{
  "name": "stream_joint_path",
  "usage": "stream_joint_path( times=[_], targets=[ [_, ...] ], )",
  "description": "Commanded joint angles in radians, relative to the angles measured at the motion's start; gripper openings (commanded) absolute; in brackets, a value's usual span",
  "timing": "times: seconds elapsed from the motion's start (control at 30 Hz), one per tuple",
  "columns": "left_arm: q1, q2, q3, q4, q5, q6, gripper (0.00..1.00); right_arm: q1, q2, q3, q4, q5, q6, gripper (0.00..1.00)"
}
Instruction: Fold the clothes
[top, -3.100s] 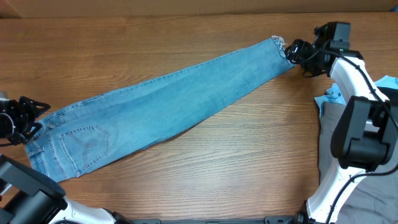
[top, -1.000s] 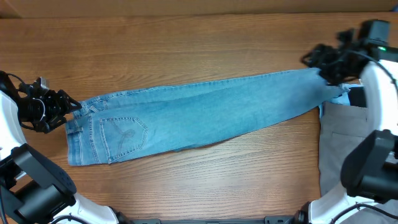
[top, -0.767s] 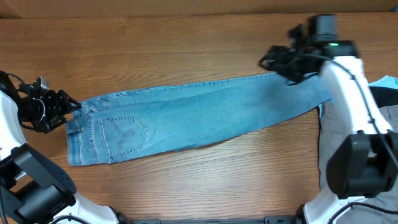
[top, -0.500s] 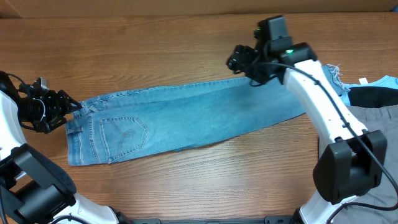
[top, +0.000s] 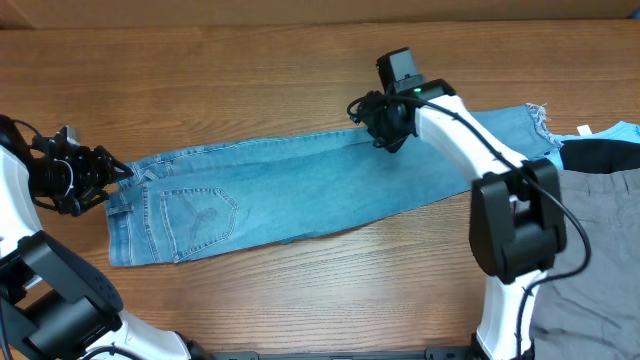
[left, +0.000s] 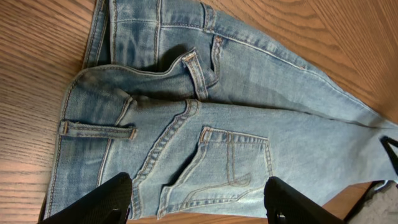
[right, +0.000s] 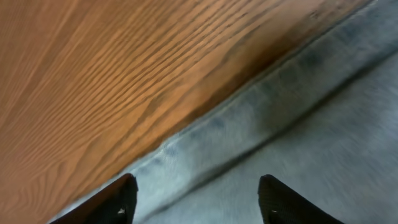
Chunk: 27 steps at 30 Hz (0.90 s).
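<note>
Brown wood-grain table (top: 300, 300) lies bare along its near edge. Just beyond, the long pair of light blue washed-denim jeans (top: 300, 185) stretches flat across the middle. Its waist points towards the left edge, and its frayed hems (top: 538, 115) reach the right edge beside a heap of grey, black and pale-blue garments (top: 590, 210). At the waist the left gripper (top: 120, 170) hovers with fingers spread, holding nothing. Farther back, the right gripper (top: 375, 125) has left the hem end, where it was a second ago, and has travelled along the legs' far seam to about mid-length. Its fingers stand apart over the denim, gripping nothing yet. Judging by that, straightening looks finished, and the first fold probably starts with a pinch here at mid-leg.
</note>
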Motion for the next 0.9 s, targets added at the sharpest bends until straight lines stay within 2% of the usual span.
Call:
stream_joint_path(
  times=[0.0,0.07,0.23,0.6,0.73,0.87],
  targets=[
    [-0.005,-0.029,0.021,-0.003,-0.002,0.019,0.71,-0.002,0.011,0.007,0.015,-0.008,0.016,0.58],
    [-0.007,-0.029,0.021,-0.003,-0.002,0.019,0.71,-0.002,0.022,0.007,0.003,-0.021,0.017,0.55],
    [-0.008,-0.029,0.021,-0.003,-0.002,0.019,0.71,0.003,0.050,0.006,-0.068,-0.022,0.019,0.54],
    [-0.012,-0.029,0.021,-0.007,-0.002,0.019,0.71,0.010,0.149,0.006,-0.083,-0.023,0.014,0.55],
    [-0.012,-0.029,0.021,-0.007,-0.002,0.019,0.71,0.010,0.150,0.006,-0.094,-0.021,-0.012,0.48],
    [-0.012,-0.029,0.021,-0.007,-0.002,0.019,0.71,0.011,0.150,0.006,-0.120,-0.018,-0.012,0.49]
  ],
)
